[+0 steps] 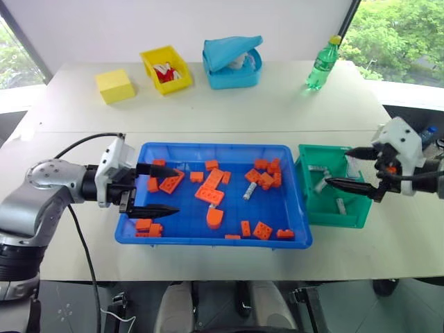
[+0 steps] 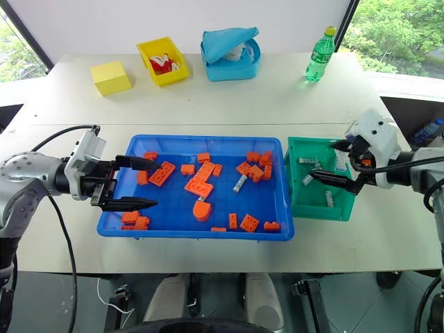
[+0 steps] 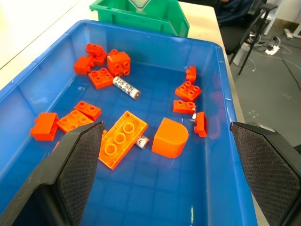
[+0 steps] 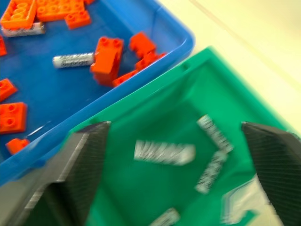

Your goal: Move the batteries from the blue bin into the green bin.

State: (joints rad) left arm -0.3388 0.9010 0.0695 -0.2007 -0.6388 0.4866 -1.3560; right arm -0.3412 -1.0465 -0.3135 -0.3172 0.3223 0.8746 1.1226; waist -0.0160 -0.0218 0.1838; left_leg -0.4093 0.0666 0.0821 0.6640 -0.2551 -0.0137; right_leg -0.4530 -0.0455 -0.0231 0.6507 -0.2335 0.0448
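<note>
Behind blue bin [image 1: 303, 229] — yellow bin [image 1: 166, 69], bottle [image 1: 323, 64]; bricks [image 1: 209, 187] crowding batteries [image 1: 249, 192]

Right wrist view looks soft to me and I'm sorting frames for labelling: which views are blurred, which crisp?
Right wrist view: smeared; the silver-grey metal batteries in the small teal-green plastic bin are streaks. Left wrist view: crisp; print shows on a battery in the large bright-blue plastic tray, some sheen on its floor. Head views: sharp, evenly lit.
</note>
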